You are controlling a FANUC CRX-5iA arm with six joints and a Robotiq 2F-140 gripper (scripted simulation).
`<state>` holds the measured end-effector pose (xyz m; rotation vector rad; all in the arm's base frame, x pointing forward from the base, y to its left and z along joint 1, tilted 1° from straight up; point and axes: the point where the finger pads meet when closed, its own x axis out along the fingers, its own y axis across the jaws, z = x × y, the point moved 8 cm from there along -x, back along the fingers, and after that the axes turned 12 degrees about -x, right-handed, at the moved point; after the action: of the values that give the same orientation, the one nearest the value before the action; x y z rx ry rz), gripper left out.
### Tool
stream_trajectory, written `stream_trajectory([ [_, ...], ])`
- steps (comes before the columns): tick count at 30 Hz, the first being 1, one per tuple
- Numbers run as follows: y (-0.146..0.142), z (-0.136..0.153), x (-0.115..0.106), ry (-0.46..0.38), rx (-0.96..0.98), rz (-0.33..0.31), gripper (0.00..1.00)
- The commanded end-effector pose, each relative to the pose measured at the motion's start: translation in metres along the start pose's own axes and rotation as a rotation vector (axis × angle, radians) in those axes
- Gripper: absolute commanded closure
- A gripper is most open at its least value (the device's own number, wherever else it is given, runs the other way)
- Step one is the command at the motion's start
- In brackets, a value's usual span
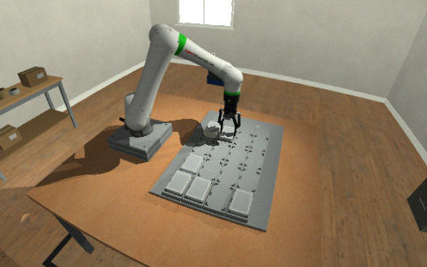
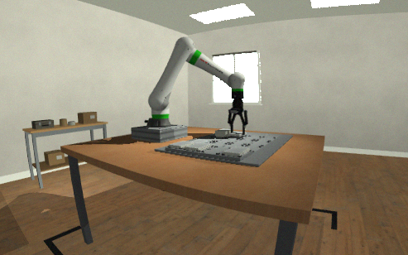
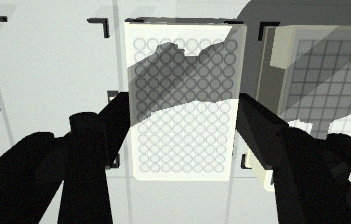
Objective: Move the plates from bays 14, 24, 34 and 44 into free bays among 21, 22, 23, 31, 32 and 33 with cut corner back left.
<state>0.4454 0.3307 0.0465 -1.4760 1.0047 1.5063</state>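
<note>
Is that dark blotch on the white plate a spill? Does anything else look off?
Nothing stands out. The dark patch on the plate is only shadow, not a spill. The hand is shut on the plate, which sits square to the black corner pieces. The other plates look flat in their bays.

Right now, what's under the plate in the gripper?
The sealed plate, clamped in the gripper, covers the deck beneath it; bare deck, black corner pieces and another plate show around it.
</note>
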Motion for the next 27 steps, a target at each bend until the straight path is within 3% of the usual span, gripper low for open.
stream_trajectory([
  [1, -0.0006, 0.0001, -0.0010, 0.000, 0.000, -0.002, 0.90],
  [27, -0.0006, 0.0001, 0.0069, 0.000, 0.000, -0.002, 0.90],
])
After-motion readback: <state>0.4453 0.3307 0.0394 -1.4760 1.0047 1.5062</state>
